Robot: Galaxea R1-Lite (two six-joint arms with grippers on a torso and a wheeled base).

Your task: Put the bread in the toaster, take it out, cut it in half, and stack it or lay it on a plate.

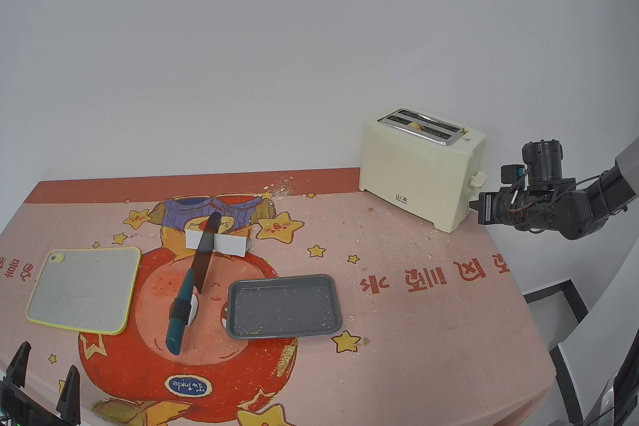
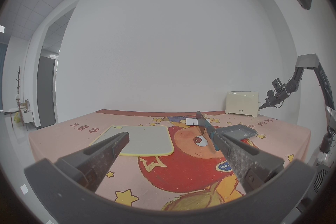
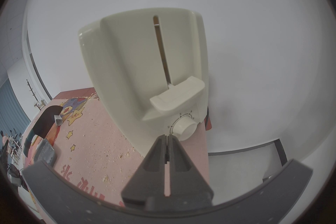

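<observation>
Tool of the right arm (image 3: 167,138) has its two fingers pressed together with nothing between them. Its tip sits just beside the dial (image 3: 184,127) on the end face of the toaster (image 3: 133,70), below the lever (image 3: 176,97); whether it touches the dial cannot be told. The lever is at the low end of its slit. In the head view this right tool (image 1: 474,206) comes in from the right edge of the frame and points at the toaster's (image 1: 419,174) end, under the lever (image 1: 476,180).

The toaster stands at the far right of the worktop (image 1: 426,327), near the wall. A tan edge of the bread (image 1: 415,126) shows in one of the top slots, sunk low. Crumbs (image 1: 406,234) lie scattered on the cloth in front of the toaster.

The left tool (image 1: 43,377) is in the lower left corner of the frame, over the near edge of the worktop. Its fingers are spread wide and grip nothing, as its own camera shows (image 2: 169,135).

Beyond it, at the left of the frame, the board (image 1: 85,289) lies flat. In the middle lies the knife (image 1: 190,287): its teal handle is toward the near side and its dark blade is propped on a white block (image 1: 223,242). Just right of the knife sits the grey tray (image 1: 285,307), with only crumbs in it.
</observation>
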